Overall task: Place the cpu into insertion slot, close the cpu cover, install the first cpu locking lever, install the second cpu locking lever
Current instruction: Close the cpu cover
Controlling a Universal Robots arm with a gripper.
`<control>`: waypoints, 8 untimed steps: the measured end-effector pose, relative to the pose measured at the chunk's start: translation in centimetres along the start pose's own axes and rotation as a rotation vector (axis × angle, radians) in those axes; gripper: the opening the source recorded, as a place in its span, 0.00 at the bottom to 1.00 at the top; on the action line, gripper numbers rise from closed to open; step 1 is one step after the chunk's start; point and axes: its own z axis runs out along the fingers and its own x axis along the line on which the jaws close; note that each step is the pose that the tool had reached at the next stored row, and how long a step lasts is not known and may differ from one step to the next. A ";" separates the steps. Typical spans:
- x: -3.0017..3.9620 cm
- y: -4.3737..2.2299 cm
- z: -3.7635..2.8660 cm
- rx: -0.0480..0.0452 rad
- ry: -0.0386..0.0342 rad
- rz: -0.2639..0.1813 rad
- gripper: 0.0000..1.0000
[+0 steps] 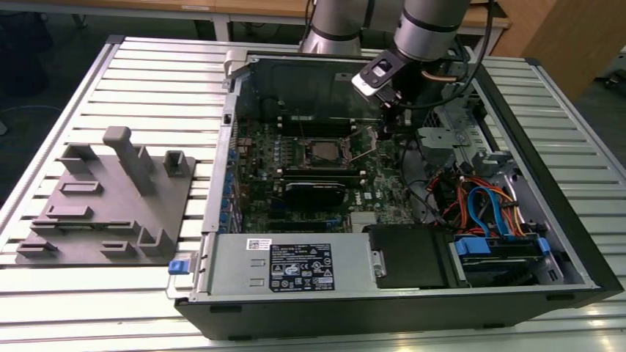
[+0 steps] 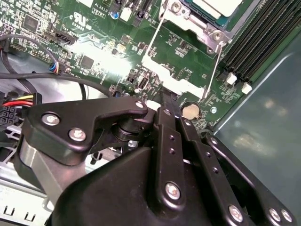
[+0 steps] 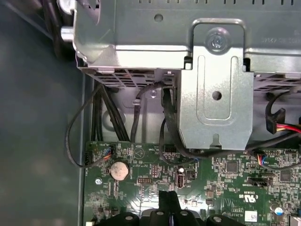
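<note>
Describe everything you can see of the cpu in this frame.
The cpu is a small, flat, square chip with a pale silver-grey metal top. It lies flat in its socket on the green motherboard, inside the open computer case. In the second wrist view the silver cpu cover frames its corner. The gripper stands apart, toward the exterior view's right.

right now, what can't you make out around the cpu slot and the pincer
- cpu: cut off by the picture's edge in the second wrist view; seating unclear.
- motherboard under the pincer: hidden by its own black links, second wrist view.
- insertion slot: too small in the exterior view to tell latched from unlatched.
</note>
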 end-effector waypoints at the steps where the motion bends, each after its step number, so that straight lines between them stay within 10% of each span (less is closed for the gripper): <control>1: 0.00 -0.08 0.00 0.0000 0.0002 0.000 0.10; 8: 0.01 -0.45 0.02 0.0000 0.0020 0.000 0.10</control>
